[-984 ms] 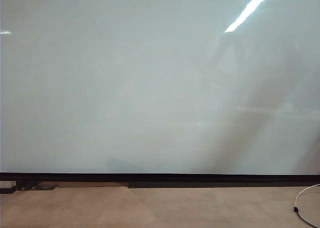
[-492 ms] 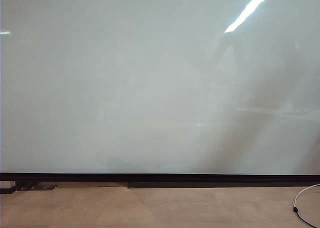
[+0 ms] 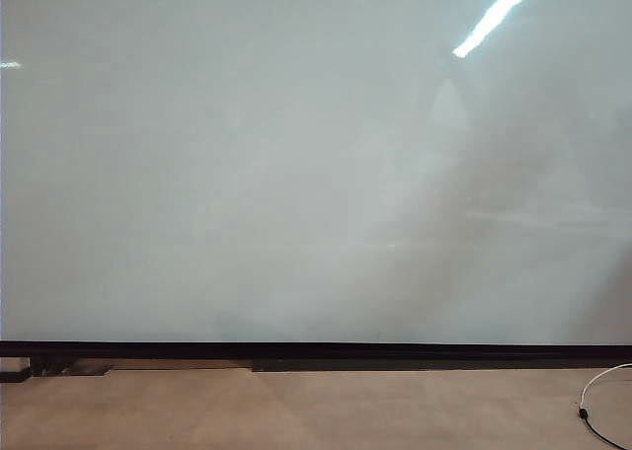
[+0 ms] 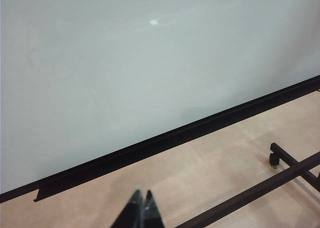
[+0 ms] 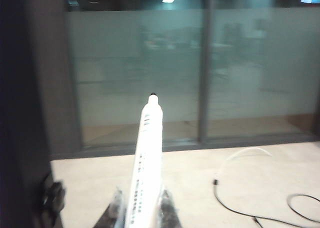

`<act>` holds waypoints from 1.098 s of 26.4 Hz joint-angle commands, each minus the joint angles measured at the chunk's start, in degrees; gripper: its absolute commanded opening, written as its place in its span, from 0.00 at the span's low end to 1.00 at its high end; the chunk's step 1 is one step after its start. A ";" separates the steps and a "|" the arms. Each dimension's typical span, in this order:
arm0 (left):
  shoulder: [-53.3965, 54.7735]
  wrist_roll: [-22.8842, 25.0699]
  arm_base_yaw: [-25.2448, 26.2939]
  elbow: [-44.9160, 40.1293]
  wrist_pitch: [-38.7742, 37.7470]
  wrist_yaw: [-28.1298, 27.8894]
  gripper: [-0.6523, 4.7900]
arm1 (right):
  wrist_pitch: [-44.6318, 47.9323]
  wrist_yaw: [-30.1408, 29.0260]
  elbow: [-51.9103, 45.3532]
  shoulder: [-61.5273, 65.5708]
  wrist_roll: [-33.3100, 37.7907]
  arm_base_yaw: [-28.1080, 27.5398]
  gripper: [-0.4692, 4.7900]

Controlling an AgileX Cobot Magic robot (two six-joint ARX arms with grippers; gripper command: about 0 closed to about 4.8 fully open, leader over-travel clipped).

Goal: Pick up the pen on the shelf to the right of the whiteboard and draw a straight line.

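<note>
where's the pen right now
The pen shows only in the right wrist view, clamped in the right gripper, tip pointing toward a glass wall.

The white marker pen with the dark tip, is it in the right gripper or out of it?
In it: the white marker pen sits clamped in the right gripper, tip pointing away.

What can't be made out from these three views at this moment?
- Right gripper, right wrist view: shut on the pen, but cut off by the frame edge; absent from the exterior view.
- Pen print: blurred, unreadable.
- Shelf: in no view.
- Left gripper, left wrist view: only the shut tips show.
- Whiteboard, exterior view: edges cut off; glare and reflections cover it; no stroke visible.
</note>
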 commanded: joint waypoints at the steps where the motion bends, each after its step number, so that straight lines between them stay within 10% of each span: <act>1: 0.00 -0.20 -0.04 0.11 -0.50 0.68 0.11 | -7.17 5.01 -3.78 -6.10 -0.72 -0.31 0.08; 11: 0.00 -0.15 -0.04 0.11 -0.52 0.68 0.11 | -16.90 16.52 -33.07 -45.64 3.65 5.68 0.08; 17: 0.00 -0.17 -0.04 0.11 -0.52 0.90 0.11 | -37.31 27.91 -34.40 -58.42 -7.30 22.56 0.08; 29: 0.00 -0.17 -0.02 0.11 -0.50 0.94 0.11 | -35.95 44.65 -34.36 -53.22 -10.71 59.87 0.08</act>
